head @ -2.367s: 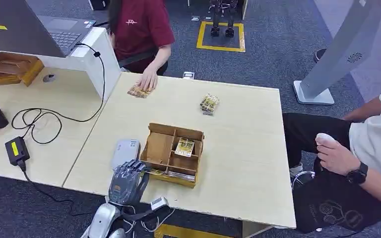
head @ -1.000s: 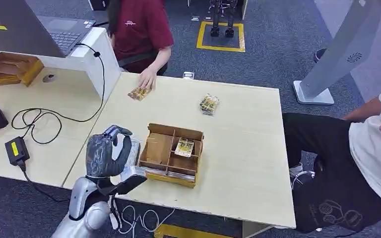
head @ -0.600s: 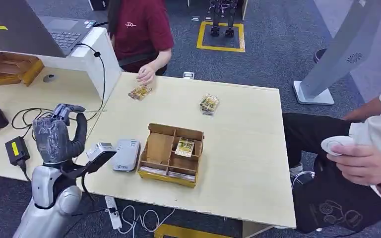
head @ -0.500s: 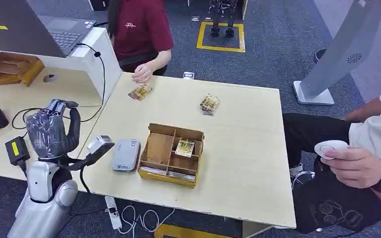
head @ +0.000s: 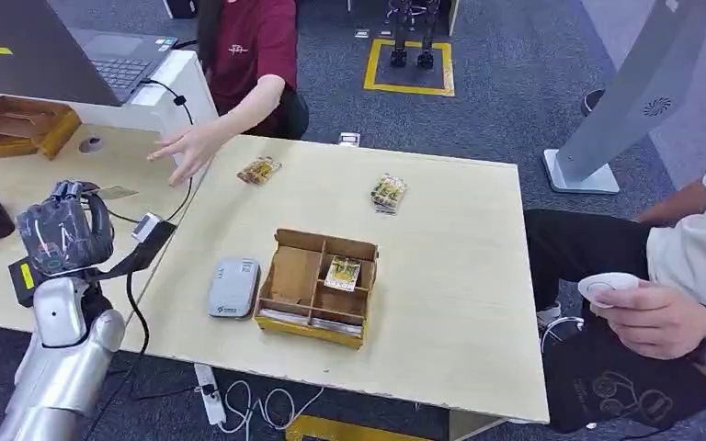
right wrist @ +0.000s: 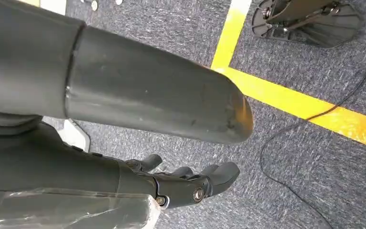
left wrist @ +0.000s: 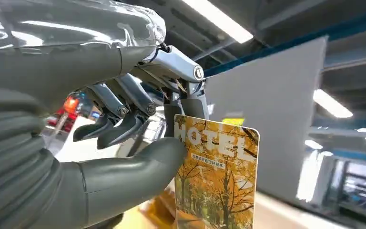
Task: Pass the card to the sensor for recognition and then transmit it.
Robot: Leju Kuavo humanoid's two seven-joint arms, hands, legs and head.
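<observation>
My left hand is raised over the left desk and pinches a hotel card with an autumn-tree print between thumb and fingers. In the head view the card sticks out just past the hand. A person's open hand reaches toward it from behind the table. The grey card sensor lies on the table beside a cardboard box, well right of my left hand. My right hand hangs over the carpet with its fingers apart and nothing in it.
One card lies in a box compartment; two card packs lie farther back on the table. A laptop, cables and a black adapter sit on the left desk. A seated person at the right holds a white object.
My left hand has swung from beside the sensor leftward over the left desk, still holding the card. The person behind the table has lifted a hand off the table and stretched it toward mine.
</observation>
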